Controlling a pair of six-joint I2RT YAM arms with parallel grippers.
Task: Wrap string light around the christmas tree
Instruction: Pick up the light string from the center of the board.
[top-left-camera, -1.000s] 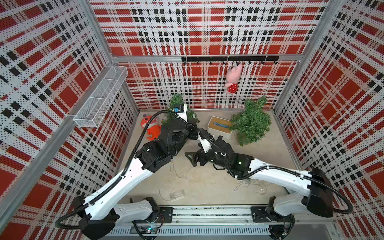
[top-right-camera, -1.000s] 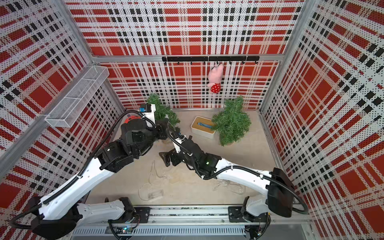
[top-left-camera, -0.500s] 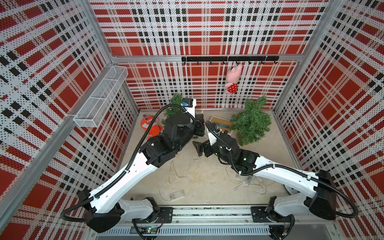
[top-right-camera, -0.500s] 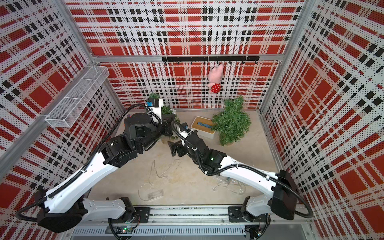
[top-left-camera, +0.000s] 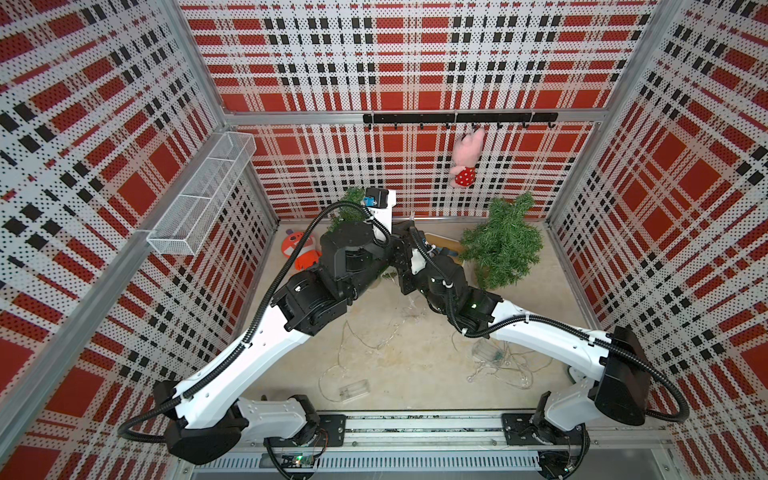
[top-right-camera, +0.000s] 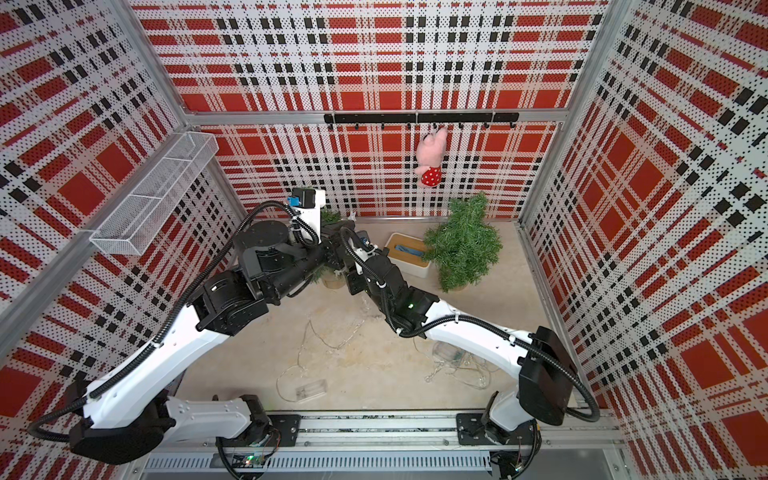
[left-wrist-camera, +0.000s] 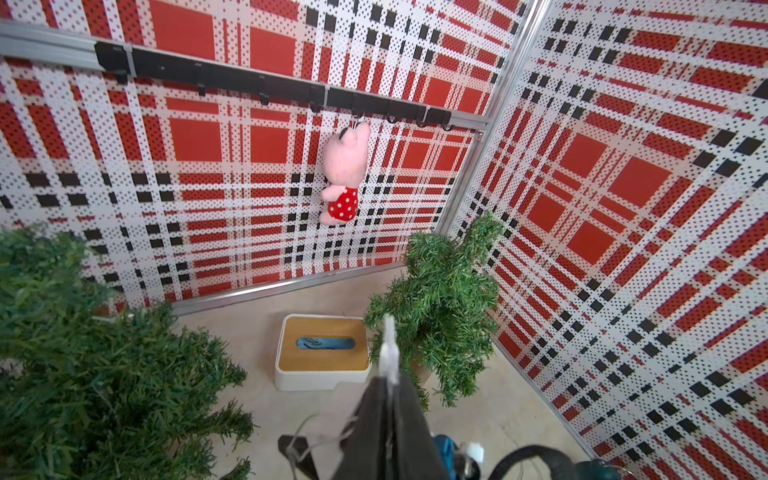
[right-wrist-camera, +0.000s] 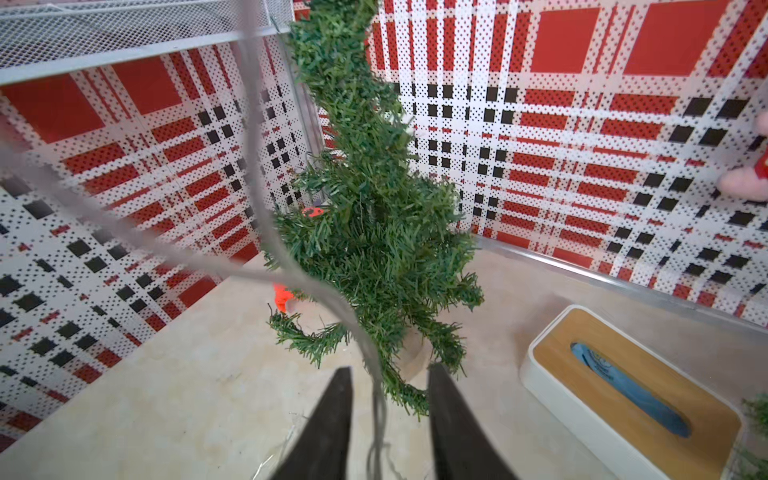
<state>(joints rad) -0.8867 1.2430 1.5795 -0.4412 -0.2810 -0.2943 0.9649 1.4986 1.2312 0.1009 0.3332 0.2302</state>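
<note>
right jaws stand spread, and a grey strand of the string light (right-wrist-camera: 376, 399) runs up between them, unclamped. the christmas tree (right-wrist-camera: 374, 232) stands upright just ahead of them on the table (right-wrist-camera: 166, 395). left jaws are almost pressed together, pinching a pale bit of the string light at their tips. the tree's branches are close beside them and a tissue box (left-wrist-camera: 322, 345) is ahead.

Built as left arm (top-left-camera: 266, 345) and right arm (top-left-camera: 548, 340) of white shells and black joints, strung with ribbed black cables (top-left-camera: 266, 297) held by white ties, lit by a green lamp (top-left-camera: 473, 306) on the right forearm, tipped with tapered black fingers (right-wrist-camera: 328, 419), mounted on a silver rail (top-left-camera: 415, 430).
</note>
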